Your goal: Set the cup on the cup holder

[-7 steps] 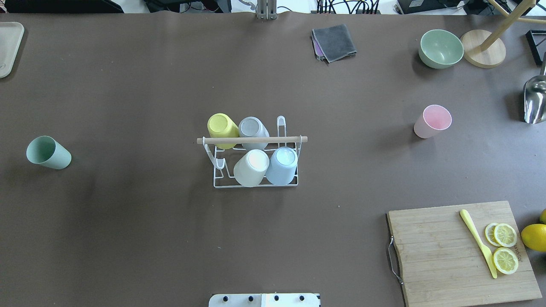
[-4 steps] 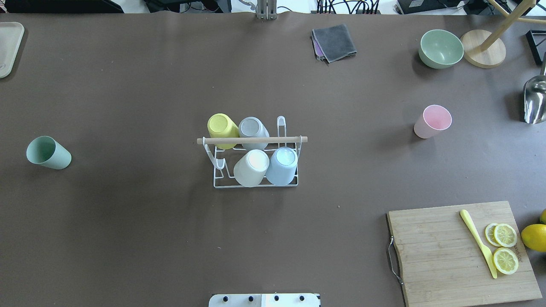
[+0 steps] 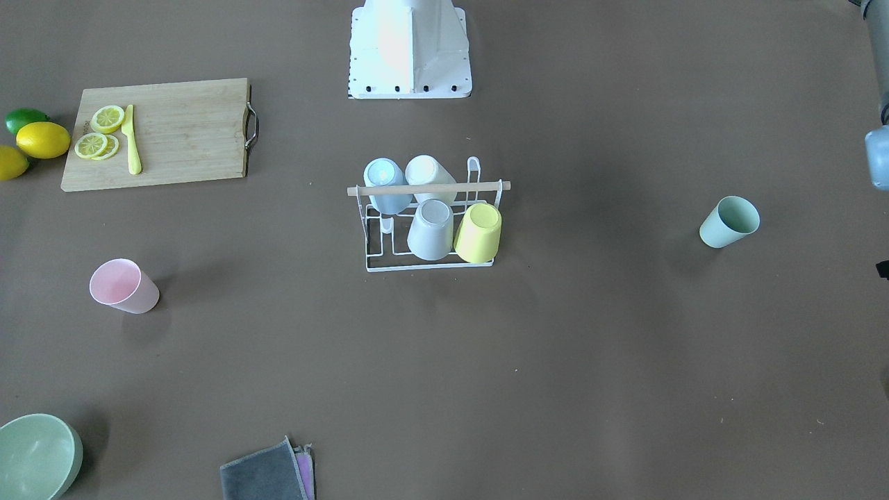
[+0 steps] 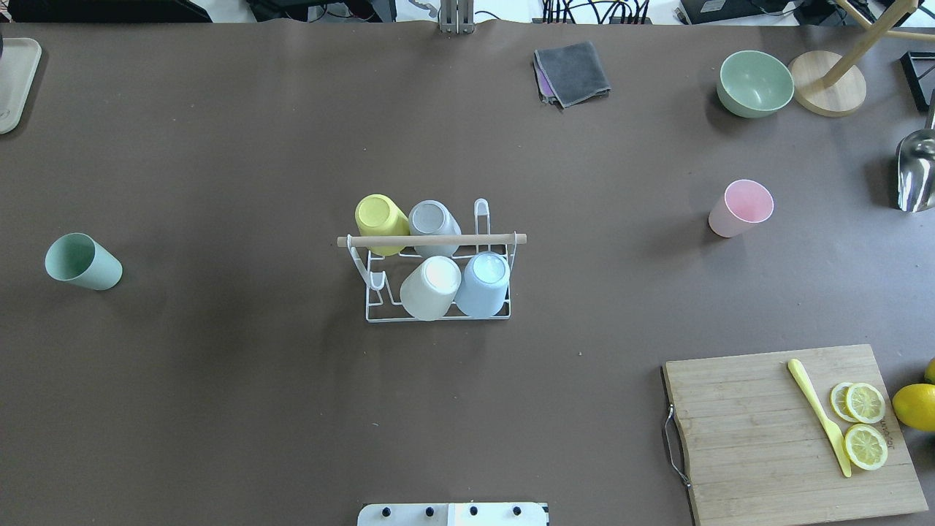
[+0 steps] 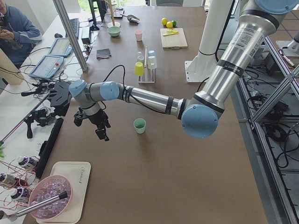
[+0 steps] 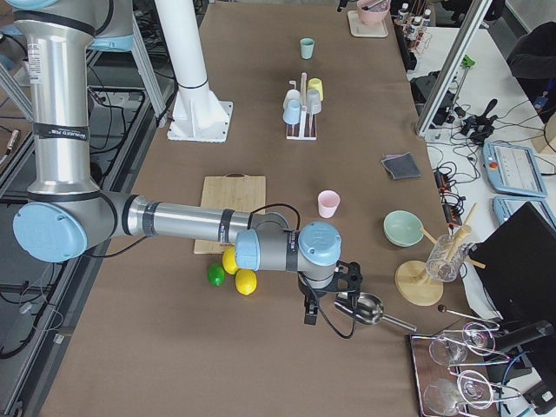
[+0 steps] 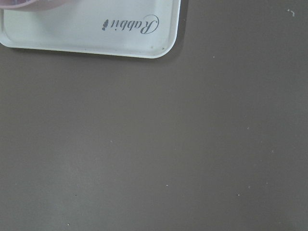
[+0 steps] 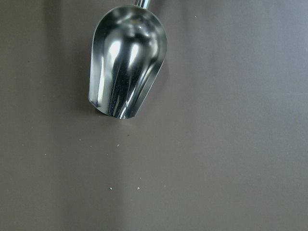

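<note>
The white wire cup holder (image 4: 438,315) with a wooden rod handle stands mid-table, also in the front view (image 3: 428,186). Several cups sit upside down on it: yellow, grey, white and blue. A green cup (image 4: 82,261) stands upright far to its left, and a pink cup (image 4: 740,208) far to its right. My left gripper (image 5: 100,131) hangs over the table beyond the green cup (image 5: 139,125); it is open. My right gripper (image 6: 323,308) hangs beside a metal scoop (image 6: 365,309), past the pink cup (image 6: 328,203); it is open. Both wrist views show no fingers.
A white tray (image 7: 91,29) lies under the left wrist, the metal scoop (image 8: 126,67) under the right. A cutting board (image 4: 789,431) with lemon slices and a yellow knife is front right. A green bowl (image 4: 754,82), a grey cloth (image 4: 572,71) and a wooden stand (image 4: 827,82) are at the back.
</note>
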`<state>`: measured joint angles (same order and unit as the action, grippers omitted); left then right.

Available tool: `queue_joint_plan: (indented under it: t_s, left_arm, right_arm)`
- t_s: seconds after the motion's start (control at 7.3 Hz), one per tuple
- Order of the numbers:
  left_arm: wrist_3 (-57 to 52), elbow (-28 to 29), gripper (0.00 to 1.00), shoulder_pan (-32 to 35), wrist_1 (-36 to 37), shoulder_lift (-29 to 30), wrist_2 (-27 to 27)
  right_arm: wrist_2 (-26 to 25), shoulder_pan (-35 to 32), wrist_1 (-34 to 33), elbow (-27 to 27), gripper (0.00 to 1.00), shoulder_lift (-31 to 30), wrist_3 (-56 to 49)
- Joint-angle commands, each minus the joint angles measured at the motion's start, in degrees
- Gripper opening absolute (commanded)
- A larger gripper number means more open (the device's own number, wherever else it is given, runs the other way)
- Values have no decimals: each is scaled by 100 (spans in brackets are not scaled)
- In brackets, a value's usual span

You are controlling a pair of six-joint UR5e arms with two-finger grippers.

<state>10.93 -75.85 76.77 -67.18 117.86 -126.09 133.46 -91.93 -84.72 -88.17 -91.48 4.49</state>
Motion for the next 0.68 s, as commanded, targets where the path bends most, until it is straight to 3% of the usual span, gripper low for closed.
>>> queue_joint_plan:
  t_s: [0.0,0.14,0.41,0.55]
  left_arm:
    - [-1190,262,98,-424,327,368,-143]
    - [-1389,769,98,-495,381,596,-779]
    - [-1470,1220,98,-583,986,886,-987]
    - [-1784,1414,98,-793,1119,975,-961]
  right_arm:
    - [-92,243,-123,-147,100,173,104]
    - [-127,445,-637,-313,100,470,166]
    - [-119,972,-1606,-315,100,1445,166]
    - [-93,1201,-1653,-280,100,1597,175]
